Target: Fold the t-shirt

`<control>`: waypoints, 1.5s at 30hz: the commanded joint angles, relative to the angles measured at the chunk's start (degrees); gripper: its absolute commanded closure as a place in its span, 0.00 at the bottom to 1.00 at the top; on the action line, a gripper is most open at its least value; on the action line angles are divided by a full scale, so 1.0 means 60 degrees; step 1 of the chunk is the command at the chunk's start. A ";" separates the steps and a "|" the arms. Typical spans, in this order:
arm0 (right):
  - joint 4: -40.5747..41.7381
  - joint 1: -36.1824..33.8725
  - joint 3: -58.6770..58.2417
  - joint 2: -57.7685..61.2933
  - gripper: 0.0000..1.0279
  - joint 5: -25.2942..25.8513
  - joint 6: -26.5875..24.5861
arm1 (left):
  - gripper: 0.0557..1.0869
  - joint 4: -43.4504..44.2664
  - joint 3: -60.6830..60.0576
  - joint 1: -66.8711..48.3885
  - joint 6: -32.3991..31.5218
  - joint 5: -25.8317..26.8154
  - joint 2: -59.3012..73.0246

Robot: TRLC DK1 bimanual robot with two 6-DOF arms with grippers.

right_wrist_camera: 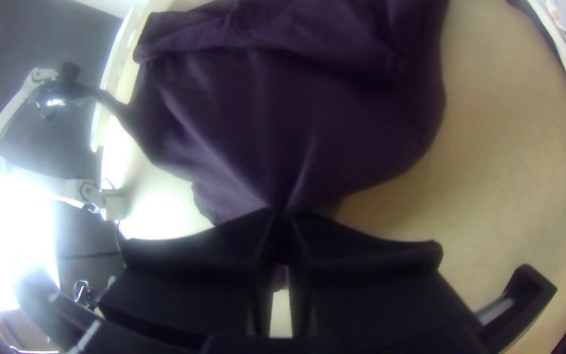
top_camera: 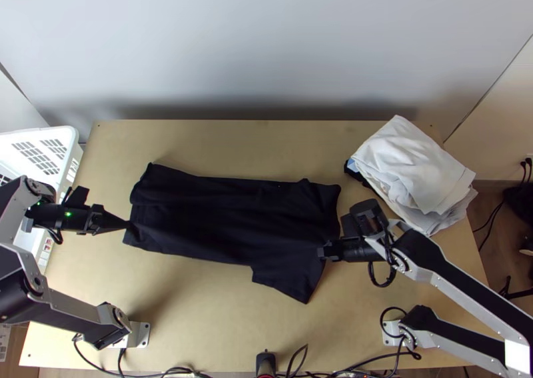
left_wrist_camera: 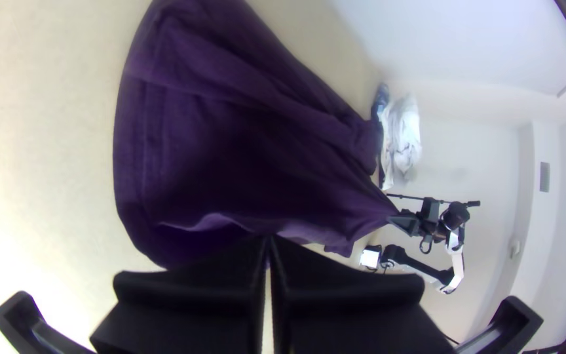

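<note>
The left end effector (top_camera: 127, 225) and right end effector (top_camera: 323, 251) pinch the t-shirt (top_camera: 226, 221). It seems partly folded; more folds remain.

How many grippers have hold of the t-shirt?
2: the left gripper, pinching the t-shirt's edge at the top view's left, and the right gripper, pinching it toward the opposite end.

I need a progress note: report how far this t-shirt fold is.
The far side of the t-shirt looks folded in. The left gripper and right gripper have their jaws shut on its opposite ends. The protruding sleeve and near side look unfolded, so probably remain.
</note>
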 commanded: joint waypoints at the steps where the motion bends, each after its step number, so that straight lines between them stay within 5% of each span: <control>1: -0.0239 -0.0777 -0.0183 -0.0210 0.97 -0.0033 -0.0489 | 0.96 -0.0087 0.0438 0.0486 -0.0032 0.0177 0.0736; 14: -0.0210 -0.1261 0.0212 0.0215 0.97 -0.0048 -0.0460 | 0.97 -0.0057 0.0995 0.0823 -0.0061 0.0221 0.1409; 45: -0.0034 -0.1979 0.2190 0.2852 0.97 -0.0429 -0.0474 | 0.96 0.0089 0.3456 -0.0173 -0.2038 0.0850 0.2742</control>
